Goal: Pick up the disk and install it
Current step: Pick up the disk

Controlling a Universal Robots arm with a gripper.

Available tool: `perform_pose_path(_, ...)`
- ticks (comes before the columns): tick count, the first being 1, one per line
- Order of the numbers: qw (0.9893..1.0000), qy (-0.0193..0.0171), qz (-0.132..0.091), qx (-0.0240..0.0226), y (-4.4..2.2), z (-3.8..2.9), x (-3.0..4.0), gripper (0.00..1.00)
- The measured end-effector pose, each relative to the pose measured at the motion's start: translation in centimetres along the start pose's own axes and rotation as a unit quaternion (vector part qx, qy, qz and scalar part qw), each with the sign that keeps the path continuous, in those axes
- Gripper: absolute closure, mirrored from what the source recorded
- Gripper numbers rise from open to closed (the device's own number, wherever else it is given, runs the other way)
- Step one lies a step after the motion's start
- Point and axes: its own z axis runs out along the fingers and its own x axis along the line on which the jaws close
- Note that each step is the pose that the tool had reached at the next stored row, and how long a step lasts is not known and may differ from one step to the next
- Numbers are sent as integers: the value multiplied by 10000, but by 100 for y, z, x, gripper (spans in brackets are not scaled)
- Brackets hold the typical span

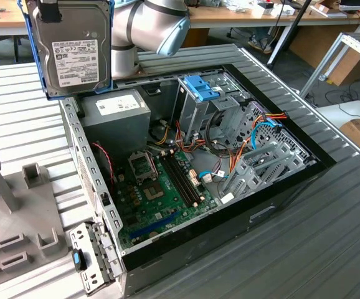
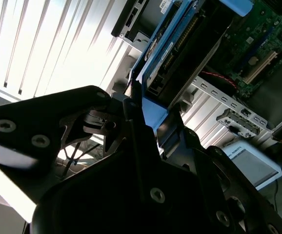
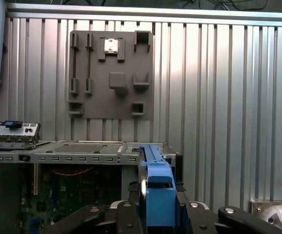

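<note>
My end effector (image 3: 159, 207) was clamped on the blue rail of the disk (image 1: 71, 53). The disk hung upright in the air near the open case's (image 1: 261, 215) corner at the exterior view's left, well apart from the cage (image 1: 195, 109). Gripped only by that narrow plastic edge, I judged it could tilt or slip, then jam against the cage or snag the cables (image 1: 230, 156).

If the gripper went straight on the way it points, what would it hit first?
Probably the power supply box near the case corner, with the held disk touching first; depth is unclear.
</note>
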Motion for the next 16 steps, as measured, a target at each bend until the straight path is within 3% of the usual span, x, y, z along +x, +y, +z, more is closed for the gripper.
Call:
perform_pose_path(5, 10000, 0, 0, 0, -153, -3, 3, 64)
perform_pose_path(8, 10000, 1, 0, -1, -312, -7, 5, 64)
perform_pose_path(16, 10000, 0, -1, 0, -319, -6, 5, 64)
